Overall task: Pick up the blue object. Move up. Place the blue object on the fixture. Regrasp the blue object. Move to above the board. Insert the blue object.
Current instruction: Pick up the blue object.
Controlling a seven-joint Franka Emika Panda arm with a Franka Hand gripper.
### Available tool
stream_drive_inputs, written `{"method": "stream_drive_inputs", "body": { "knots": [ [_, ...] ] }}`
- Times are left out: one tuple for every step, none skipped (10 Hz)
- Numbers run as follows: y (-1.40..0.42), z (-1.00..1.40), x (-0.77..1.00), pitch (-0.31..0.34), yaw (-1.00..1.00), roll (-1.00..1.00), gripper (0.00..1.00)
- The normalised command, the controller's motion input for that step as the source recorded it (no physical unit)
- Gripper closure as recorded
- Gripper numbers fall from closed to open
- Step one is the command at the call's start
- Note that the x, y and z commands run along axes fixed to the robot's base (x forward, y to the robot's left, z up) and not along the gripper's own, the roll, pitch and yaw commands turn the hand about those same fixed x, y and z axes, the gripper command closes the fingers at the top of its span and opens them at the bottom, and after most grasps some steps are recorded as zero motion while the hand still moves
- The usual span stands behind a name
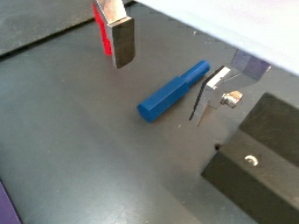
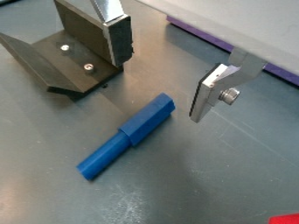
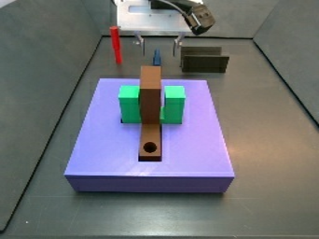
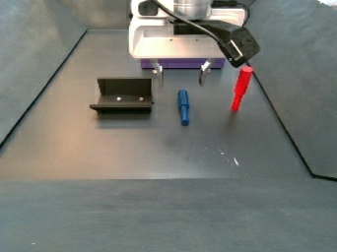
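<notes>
The blue object lies flat on the dark floor between the fixture and an upright red peg. My gripper hangs open just above its far end. In both wrist views the blue object lies loose on the floor below the spread fingers, nearer one fingertip, and nothing is held. The board, a lavender slab, carries a green block and a brown bar with a round hole. The blue object lies beyond the board.
The fixture stands close beside one finger. The red peg stands upright to the other side. Grey enclosure walls close off the back. The board's edge shows in a wrist view.
</notes>
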Motion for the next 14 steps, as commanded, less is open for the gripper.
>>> {"method": "stream_drive_inputs", "body": {
  "knots": [
    [-0.1,-0.34,-0.08,-0.099,0.0,0.21,0.0],
    [0.0,-0.39,-0.07,-0.061,0.0,0.14,0.0],
    [0.0,-0.28,0.0,-0.011,-0.03,0.15,0.0],
    [0.0,-0.13,0.0,0.0,-0.04,0.17,0.0],
    [0.0,-0.15,0.0,0.0,-0.04,0.15,0.0],
    [0.0,-0.12,0.0,0.0,-0.05,0.14,0.0],
    [0.0,-0.13,0.0,0.0,-0.07,0.15,0.0],
    [0.0,-0.15,0.0,0.0,-0.08,0.15,0.0],
    [0.0,-0.12,0.0,0.0,-0.07,0.16,0.0],
    [0.0,-0.12,0.05,0.0,-0.09,0.17,0.0],
    [0.0,-0.11,0.06,0.0,-0.09,0.16,0.0],
    [0.0,-0.05,0.11,0.01,-0.1,0.14,0.0],
    [0.0,-0.02,0.1,0.019,-0.08,0.11,0.0],
    [0.0,-0.01,0.05,0.011,-0.05,0.08,0.0]
  ]
}}
